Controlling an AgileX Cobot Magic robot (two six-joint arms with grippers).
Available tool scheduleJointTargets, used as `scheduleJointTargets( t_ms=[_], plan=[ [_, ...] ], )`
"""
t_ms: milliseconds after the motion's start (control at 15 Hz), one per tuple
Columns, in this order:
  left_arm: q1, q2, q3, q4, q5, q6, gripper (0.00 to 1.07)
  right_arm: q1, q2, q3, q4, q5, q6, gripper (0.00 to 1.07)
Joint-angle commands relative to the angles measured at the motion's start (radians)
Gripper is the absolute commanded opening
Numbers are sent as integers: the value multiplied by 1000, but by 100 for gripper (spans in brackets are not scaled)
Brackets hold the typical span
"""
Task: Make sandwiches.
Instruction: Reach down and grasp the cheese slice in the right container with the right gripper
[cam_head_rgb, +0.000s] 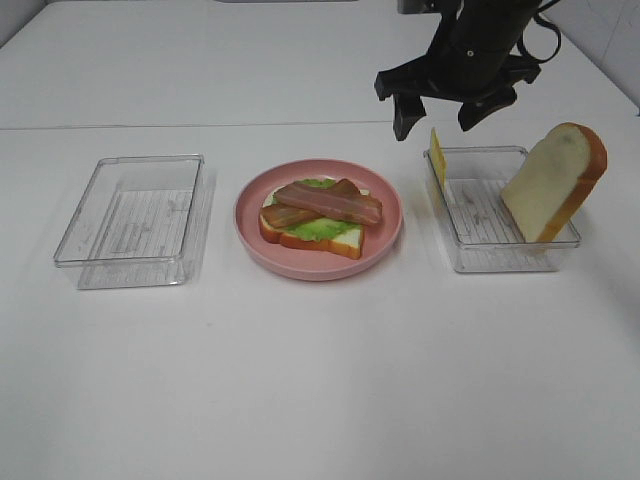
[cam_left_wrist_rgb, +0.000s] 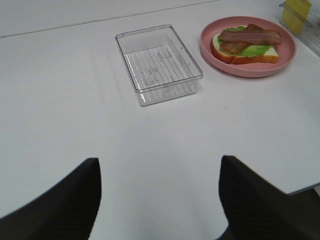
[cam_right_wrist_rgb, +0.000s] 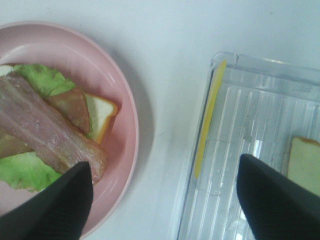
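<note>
Here our right gripper (cam_head_rgb: 448, 108) hangs above the cheese slice (cam_head_rgb: 437, 157) near the counter's right edge, jaws apart, empty. The sandwich (cam_head_rgb: 318, 215) sits mid-counter on the pink plate (cam_head_rgb: 388, 235). Only its wrist view shows our left gripper (cam_left_wrist_rgb: 160, 200), jaws apart.

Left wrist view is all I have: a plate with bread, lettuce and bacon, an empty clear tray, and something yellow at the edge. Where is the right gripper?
Observer: The right gripper hovers open above the plate-side end of a second tray, holding nothing.
Operator: And the yellow thing?
Observer: A cheese slice, standing on edge against that tray's wall nearest the plate.
Operator: Is there any bread for the top?
Observer: Yes, one bread slice leans upright at the tray's other end.
</note>
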Motion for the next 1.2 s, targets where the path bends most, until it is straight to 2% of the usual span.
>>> scheduleJointTargets(
  t_ms=[67,267,533,733,1000,1200],
  plan=[
    [-1,-23,2,-7,-9,1,65,-45,17,-85,19,52,1,76],
    [-1,-23,2,-6,-9,1,65,-66,74,-183,87,122,-85,76],
    [-1,-23,2,-6,-9,2,65,-112,193,-309,102,194,-89,76],
    [-1,-23,2,-6,-9,3,65,-158,241,-320,164,187,-96,76],
    [-1,-23,2,-6,-9,3,65,-157,262,-320,180,178,-124,75],
    [-1,-23,2,-6,-9,3,65,-155,290,-320,186,175,-124,69]
  ],
)
